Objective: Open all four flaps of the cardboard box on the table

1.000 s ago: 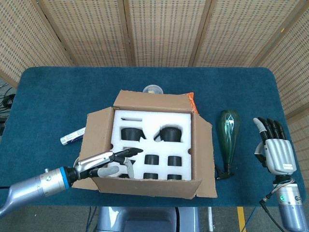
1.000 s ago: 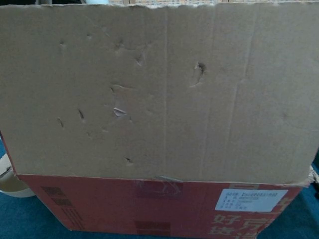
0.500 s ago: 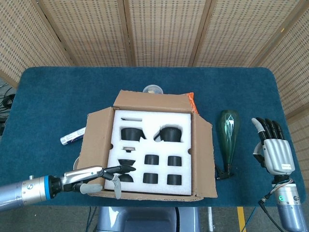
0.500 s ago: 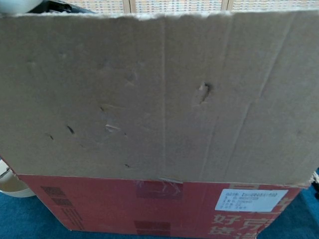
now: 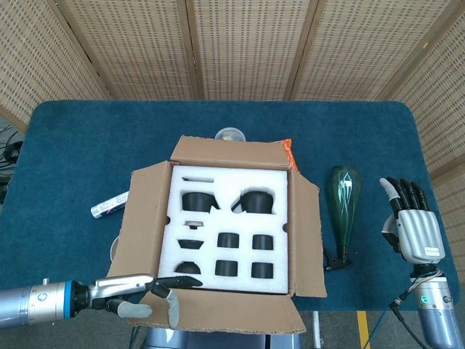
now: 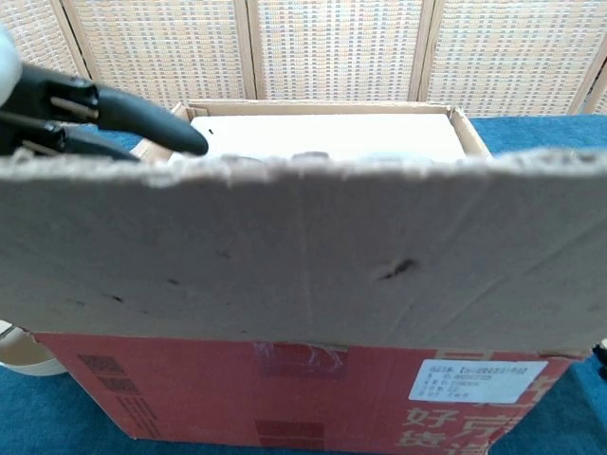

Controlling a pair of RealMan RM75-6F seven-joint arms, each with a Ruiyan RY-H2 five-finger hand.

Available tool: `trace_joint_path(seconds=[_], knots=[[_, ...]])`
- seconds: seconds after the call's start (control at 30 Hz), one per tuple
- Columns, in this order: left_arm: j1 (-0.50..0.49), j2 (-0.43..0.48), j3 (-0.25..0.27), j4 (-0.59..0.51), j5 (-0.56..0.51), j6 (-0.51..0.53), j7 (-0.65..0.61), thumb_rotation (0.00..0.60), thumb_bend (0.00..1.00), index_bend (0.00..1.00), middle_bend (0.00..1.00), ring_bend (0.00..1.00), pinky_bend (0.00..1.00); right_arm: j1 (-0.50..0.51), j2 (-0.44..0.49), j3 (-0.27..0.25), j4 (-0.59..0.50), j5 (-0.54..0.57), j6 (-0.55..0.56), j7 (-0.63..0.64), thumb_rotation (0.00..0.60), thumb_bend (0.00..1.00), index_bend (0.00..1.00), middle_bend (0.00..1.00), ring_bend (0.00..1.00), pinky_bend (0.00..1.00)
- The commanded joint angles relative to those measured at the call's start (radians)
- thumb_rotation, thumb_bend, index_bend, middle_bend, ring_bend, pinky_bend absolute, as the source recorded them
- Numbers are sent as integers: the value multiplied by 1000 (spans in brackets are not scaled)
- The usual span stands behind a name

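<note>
The cardboard box [image 5: 229,233] is seen mid-tabletop with all four flaps folded outward, so the task is judged nearly done. The near flap [image 5: 232,314] is touched by the left robot hand [image 5: 142,294], fingers extended, gripping nothing. The right robot hand [image 5: 412,222] is held open, empty.

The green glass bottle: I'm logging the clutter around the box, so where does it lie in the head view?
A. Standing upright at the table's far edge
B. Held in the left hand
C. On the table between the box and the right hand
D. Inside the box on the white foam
C: the green glass bottle lies on its side on the blue table, between the cardboard box and the open right hand.
</note>
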Motion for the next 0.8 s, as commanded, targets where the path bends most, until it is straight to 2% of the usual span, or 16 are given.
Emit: trace_joint_path(seconds=[0.03,0.3,0.43,0.67,0.8], knots=[[-22,-3,29,-3,23,-2,-5,62,87,407,0,0,0,0,-1,0,2,0,-1,1,600,971,58,90,0,0],[-78,-19,98,3,47,-26,-13,61,88,391,0,0,0,0,-4,0,8,2,-1,7,600,972,58,90,0,0],[-82,-22,109,6,5,-12,20,57,90,388,0,0,0,1,-5,0,11,2,-3,8,600,969,58,90,0,0],[-32,5,88,-9,-114,3,198,56,89,388,0,0,0,1,-3,1,14,5,-4,11,600,971,58,90,0,0],[24,18,57,-21,-222,-22,388,53,94,387,0,0,0,2,-1,1,17,7,-8,11,600,972,58,90,0,0]])
